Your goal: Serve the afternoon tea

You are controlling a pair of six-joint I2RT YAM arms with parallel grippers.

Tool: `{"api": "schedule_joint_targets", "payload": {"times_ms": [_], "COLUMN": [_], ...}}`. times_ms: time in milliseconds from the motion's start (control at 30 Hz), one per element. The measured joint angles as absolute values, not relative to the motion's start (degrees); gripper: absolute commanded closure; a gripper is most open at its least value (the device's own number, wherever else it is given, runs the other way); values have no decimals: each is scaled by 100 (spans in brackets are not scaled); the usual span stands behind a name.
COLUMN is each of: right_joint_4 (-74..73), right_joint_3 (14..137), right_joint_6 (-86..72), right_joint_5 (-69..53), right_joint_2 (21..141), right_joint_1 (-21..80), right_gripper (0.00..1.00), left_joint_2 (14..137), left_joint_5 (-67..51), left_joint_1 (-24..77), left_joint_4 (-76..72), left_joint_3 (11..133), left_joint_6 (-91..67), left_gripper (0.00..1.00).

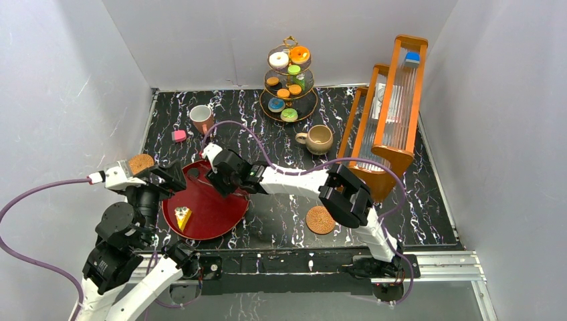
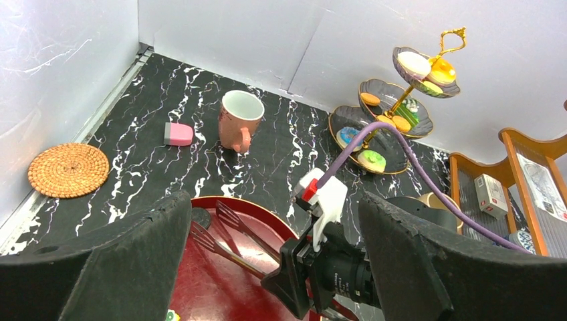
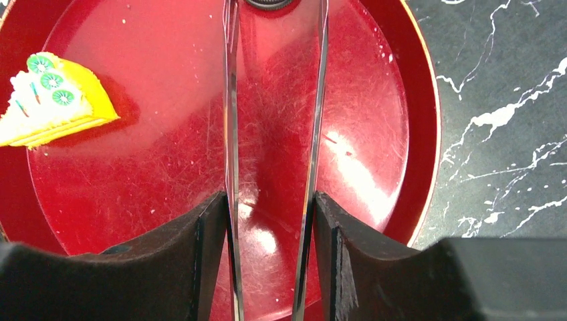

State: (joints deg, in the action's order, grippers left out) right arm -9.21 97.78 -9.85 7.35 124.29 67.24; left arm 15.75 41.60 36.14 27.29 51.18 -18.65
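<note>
The black marbled bench (image 1: 281,114) is boxed in by pale walls on the left, back and right. A tall wooden rack (image 1: 391,114) fills its right side, well apart from both sets of fingers. The widest bare stretch lies in the middle of the bench, right of the tray and toward the near edge. Those fingers are spread wide and grip nothing, hovering at the left rim of the round red tray (image 1: 220,224). The right fingers (image 3: 200,267) hang over the tray, part open around the two thin metal arms of the tongs (image 3: 231,134), which run straight out ahead of them with a gap between the arms.

The gold three-tier stand (image 1: 289,77) is at the back wall, far beyond the right fingers. Its dark plates carry donuts and cookies in white, orange, green and blue. A beige mug (image 1: 319,139) stands upright to the right of the right fingers, nearer the back. A pale pink mug (image 2: 239,119) stands upright ahead of the left fingers, with a pink pastry (image 2: 178,134) just to its left. One woven coaster (image 2: 68,170) lies ahead-left of the left fingers by the left wall. The other coaster (image 1: 320,219) lies right of the right fingers, toward the near edge. A yellow cake slice (image 3: 53,100) with white icing and green kiwi rounds lies on the tray left of the tongs, apart from them.
</note>
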Motion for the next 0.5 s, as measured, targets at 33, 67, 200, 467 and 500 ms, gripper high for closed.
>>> {"api": "schedule_joint_targets", "payload": {"times_ms": [33,67,200,467,500], "right_joint_4": [-921,-917,-884,-991,-989], "right_joint_3": [9804,9841,9985,10114,10116], "right_joint_6": [-985,-982,-982,-937,-934], "right_joint_5": [729,718,703,714,714], "right_joint_2": [12438,12460,12591,12809,12809], "right_joint_1": [6726,6726,6726,6740,6744], "right_gripper": [43,43,44,54,55], "left_joint_2": [1586,1599,1636,1802,1833], "left_joint_5": [4160,4160,4158,4156,4154], "left_joint_1": [3614,3614,3614,3614,3614], "left_joint_4": [2731,2731,2735,2735,2738], "left_joint_3": [5118,5118,5118,5118,5118], "left_joint_6": [-1868,-1865,-1870,-1863,-1863], "left_gripper": [8,8,8,8,8]}}
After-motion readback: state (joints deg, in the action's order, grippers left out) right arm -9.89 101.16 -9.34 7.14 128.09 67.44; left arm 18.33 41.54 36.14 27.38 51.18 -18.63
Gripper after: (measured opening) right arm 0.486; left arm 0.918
